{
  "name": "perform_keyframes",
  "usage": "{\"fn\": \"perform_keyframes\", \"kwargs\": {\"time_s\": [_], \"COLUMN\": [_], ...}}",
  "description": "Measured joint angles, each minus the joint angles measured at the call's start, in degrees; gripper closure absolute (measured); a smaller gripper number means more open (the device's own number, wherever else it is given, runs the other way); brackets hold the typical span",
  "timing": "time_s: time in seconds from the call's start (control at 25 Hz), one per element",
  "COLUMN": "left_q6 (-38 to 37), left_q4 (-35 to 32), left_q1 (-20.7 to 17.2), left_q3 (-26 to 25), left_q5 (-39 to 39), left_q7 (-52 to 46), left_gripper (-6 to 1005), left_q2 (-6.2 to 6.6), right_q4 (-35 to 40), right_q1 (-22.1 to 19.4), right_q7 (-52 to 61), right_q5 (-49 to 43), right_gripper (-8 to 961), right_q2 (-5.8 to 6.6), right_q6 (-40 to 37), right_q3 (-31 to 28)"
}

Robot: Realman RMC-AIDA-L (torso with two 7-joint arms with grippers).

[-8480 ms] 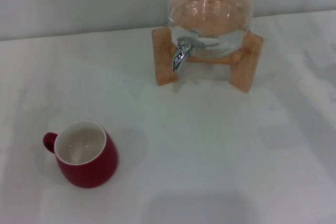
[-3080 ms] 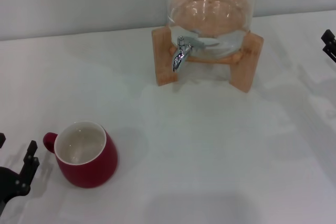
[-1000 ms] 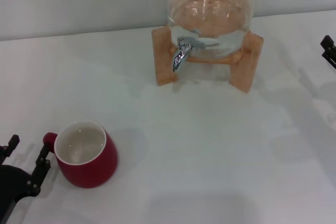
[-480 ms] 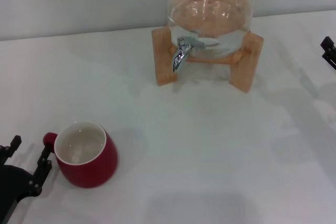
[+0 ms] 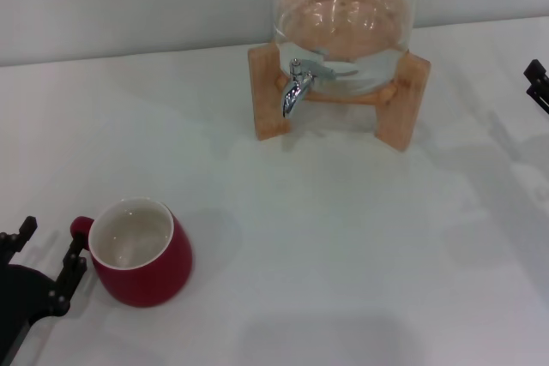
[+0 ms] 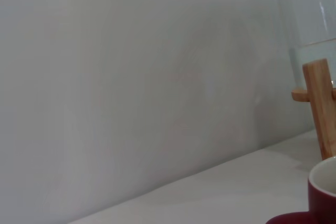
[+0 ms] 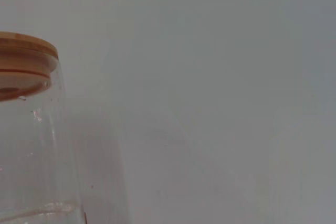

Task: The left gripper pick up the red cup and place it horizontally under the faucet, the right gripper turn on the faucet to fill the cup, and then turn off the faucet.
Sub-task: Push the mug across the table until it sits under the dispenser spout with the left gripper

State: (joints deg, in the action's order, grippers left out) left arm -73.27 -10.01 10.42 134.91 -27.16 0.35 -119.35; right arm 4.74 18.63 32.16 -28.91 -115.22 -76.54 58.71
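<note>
The red cup stands upright on the white table at the front left, its small handle pointing left. My left gripper is open at the bottom left corner, just left of the cup, with one finger close beside the handle; nothing is held. The left wrist view catches the cup's rim at its edge. The chrome faucet hangs from the glass jar at the back, with nothing under the spout. My right gripper only peeks in at the right edge, far from the faucet.
The jar rests on a wooden stand near the back wall and holds water. The right wrist view shows the jar's wooden lid and glass wall. Open table surface lies between cup and faucet.
Both grippers have entered the view since the earliest frame. The left gripper came up from the bottom left to the cup's handle and has barely shifted in the last second. The cup has not moved.
</note>
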Motion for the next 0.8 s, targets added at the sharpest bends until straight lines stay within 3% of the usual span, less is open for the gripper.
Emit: {"fn": "perform_keyframes", "kwargs": {"time_s": [0.8], "left_q6": [0.5], "left_q4": [0.7], "left_q1": [2.0], "left_q3": [0.0], "left_q5": [0.0], "left_q7": [0.0], "left_gripper": [389], "left_q2": [0.0], "right_q4": [-0.1], "right_q1": [0.0], "right_q7": [0.0], "right_q5": [0.0], "right_gripper": [80], "right_q2": [0.0], "right_q6": [-0.5], "right_q3": [0.0]}}
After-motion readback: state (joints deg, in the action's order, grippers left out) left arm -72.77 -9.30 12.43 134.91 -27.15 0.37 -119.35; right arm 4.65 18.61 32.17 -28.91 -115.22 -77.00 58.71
